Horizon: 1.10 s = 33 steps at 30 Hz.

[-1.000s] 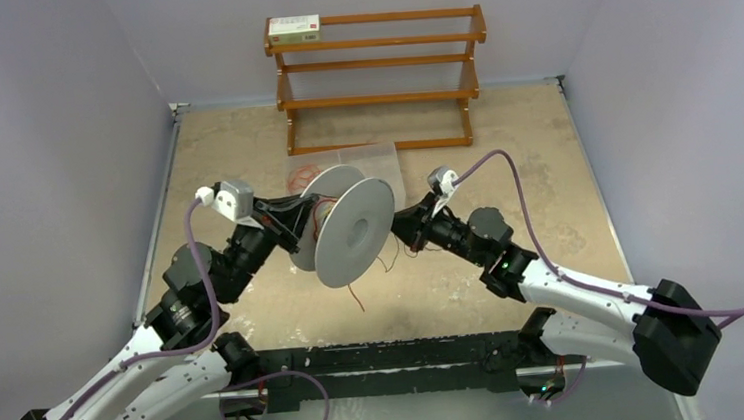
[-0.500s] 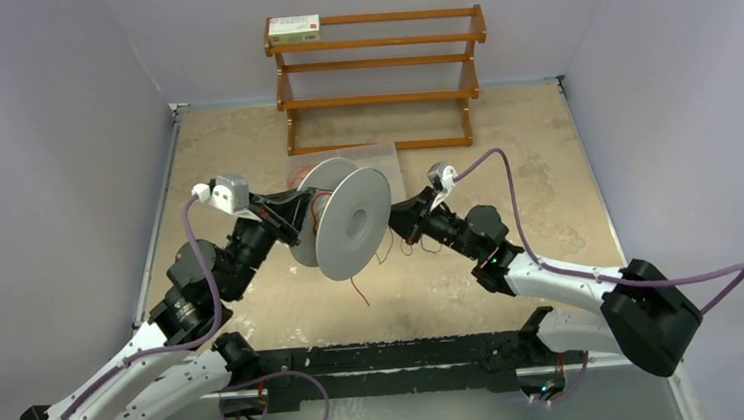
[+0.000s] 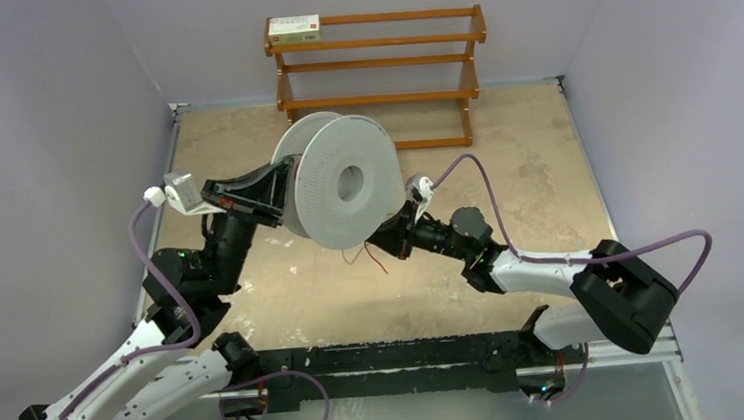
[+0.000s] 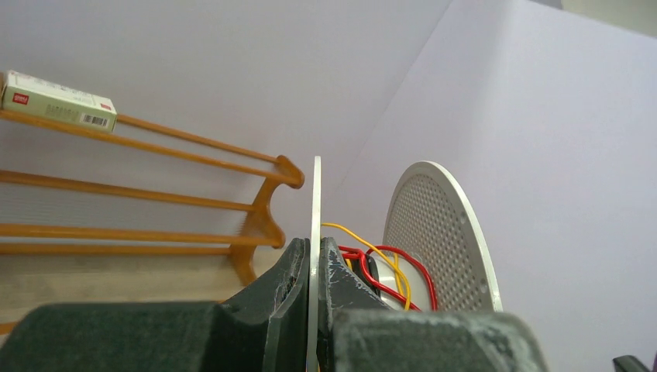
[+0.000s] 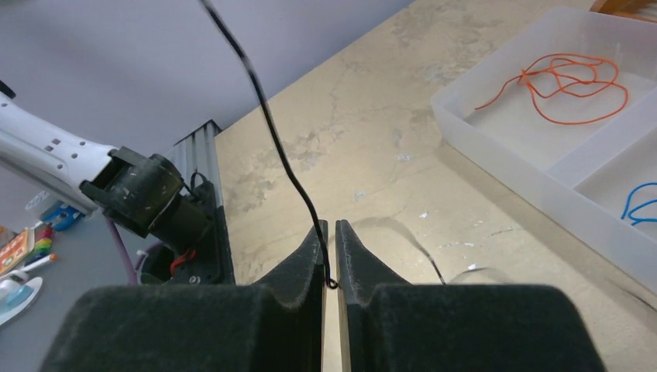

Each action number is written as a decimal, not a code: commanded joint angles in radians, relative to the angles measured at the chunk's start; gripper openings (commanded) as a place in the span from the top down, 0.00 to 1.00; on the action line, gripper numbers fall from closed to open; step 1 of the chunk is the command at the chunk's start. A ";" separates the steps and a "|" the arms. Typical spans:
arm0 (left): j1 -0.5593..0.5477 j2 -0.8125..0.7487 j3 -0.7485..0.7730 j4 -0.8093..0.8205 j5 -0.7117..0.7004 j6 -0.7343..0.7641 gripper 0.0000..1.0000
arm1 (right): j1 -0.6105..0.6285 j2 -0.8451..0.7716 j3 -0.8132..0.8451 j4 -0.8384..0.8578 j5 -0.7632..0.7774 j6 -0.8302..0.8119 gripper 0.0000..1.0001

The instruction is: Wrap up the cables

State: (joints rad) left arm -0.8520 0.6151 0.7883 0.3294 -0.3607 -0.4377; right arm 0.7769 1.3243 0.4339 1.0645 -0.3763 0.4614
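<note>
My left gripper is shut on one flange of the grey-white spool and holds it high above the table, its perforated face tilted toward the camera. Red and yellow cables lie coiled on the hub between the flanges. My right gripper sits just below the spool's right lower edge. In the right wrist view its jaws are shut on a thin black cable that runs up out of frame. A red cable end dangles under the spool.
A wooden three-tier rack stands at the back with a small box on its top rail. A clear divided tray on the table holds an orange wire and a blue wire.
My left arm has lifted the spool up and toward the back and turned its face to the camera. My right gripper has moved left, under the spool.
</note>
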 commanded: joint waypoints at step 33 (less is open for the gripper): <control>0.004 0.184 0.123 0.193 -0.315 0.158 1.00 | 0.358 -0.195 0.074 -0.115 0.182 -0.032 0.96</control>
State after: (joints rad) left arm -0.8524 0.7986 0.8112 0.3988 -0.5976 -0.3435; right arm 1.0946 1.1961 0.4488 1.0298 -0.2474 0.4679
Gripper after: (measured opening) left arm 0.031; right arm 0.041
